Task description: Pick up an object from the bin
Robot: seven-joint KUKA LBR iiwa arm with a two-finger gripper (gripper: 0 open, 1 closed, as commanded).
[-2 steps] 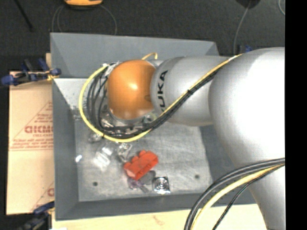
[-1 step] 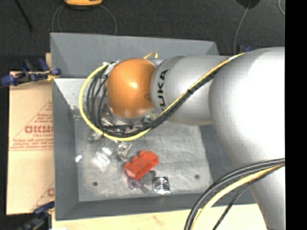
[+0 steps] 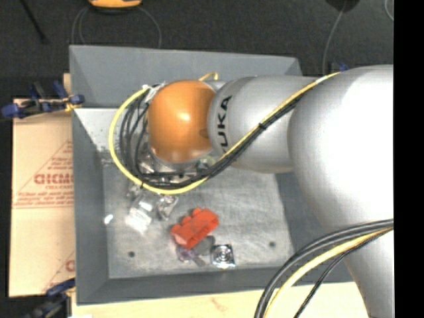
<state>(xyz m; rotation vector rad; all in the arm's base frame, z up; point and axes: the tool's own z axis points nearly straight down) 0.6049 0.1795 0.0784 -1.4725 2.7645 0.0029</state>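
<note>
Reaching stage: the hand [image 3: 154, 194], open or closed I cannot tell, hangs up-left of the red block [image 3: 195, 227]; next, probably lowering.

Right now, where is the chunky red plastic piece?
Camera view: the red plastic piece lies by the lower wall of the grey bin, up-left of a small shiny metal part.

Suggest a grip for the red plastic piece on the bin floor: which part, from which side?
Judging by its pose, come from above and close across the short width of the red plastic piece, near its upper-right end. It lies flat and slanted; a silver metal part sits near its lower end.
</note>
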